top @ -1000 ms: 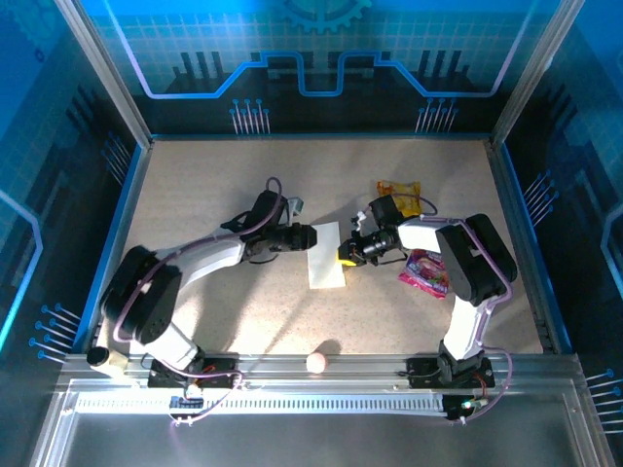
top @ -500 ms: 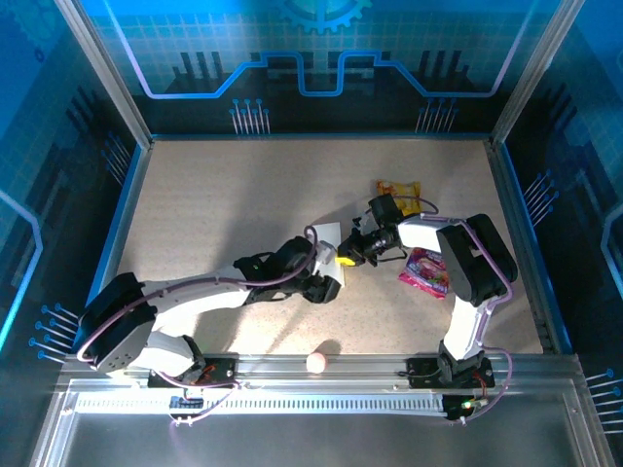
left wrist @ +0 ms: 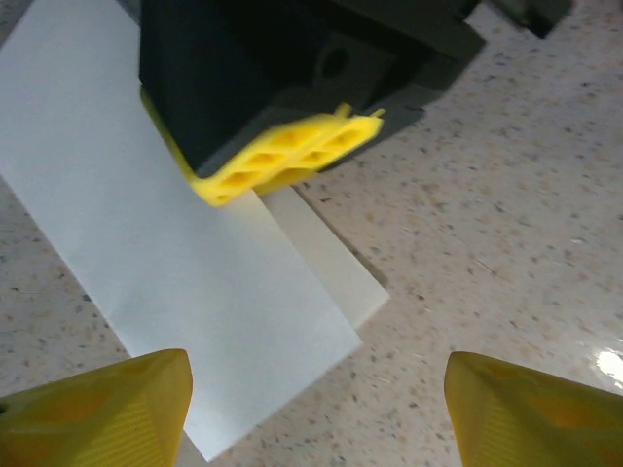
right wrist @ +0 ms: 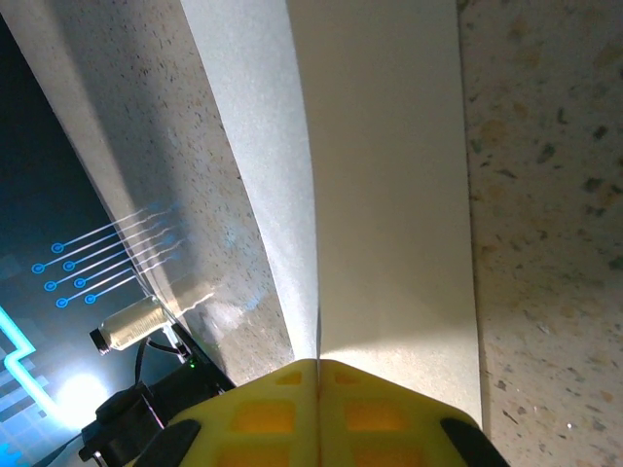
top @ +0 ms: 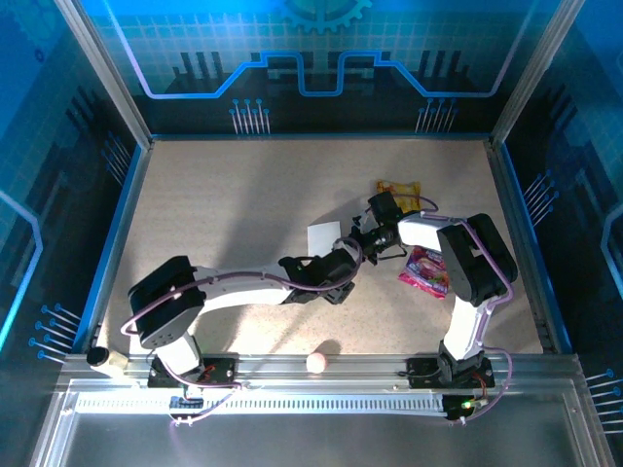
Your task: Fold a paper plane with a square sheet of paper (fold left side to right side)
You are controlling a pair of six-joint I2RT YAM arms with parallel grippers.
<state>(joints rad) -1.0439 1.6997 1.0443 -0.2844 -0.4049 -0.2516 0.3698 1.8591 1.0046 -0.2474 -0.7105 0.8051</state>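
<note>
The left arm (top: 243,284) has swung across. The left gripper (left wrist: 316,389), fingers spread and empty, now hovers at the near end of the square sheet of paper (top: 324,234), already folded narrow; creasing seems next. Just ahead, the right gripper (right wrist: 317,375) pinches the sheet's edge. The left wrist view reveals a lower layer peeking out, too small to make out from above.

- The right pincer (right wrist: 316,394), clamped on the folded white sheet of paper (left wrist: 175,243), bars the way ahead of the spread left pincer (left wrist: 316,413).
- A yellow snack packet (top: 399,195) and a pink wrapper (top: 425,269) crowd the right side of the speckled beige bench (top: 214,195).
- The bench's left and far parts lie open.
</note>
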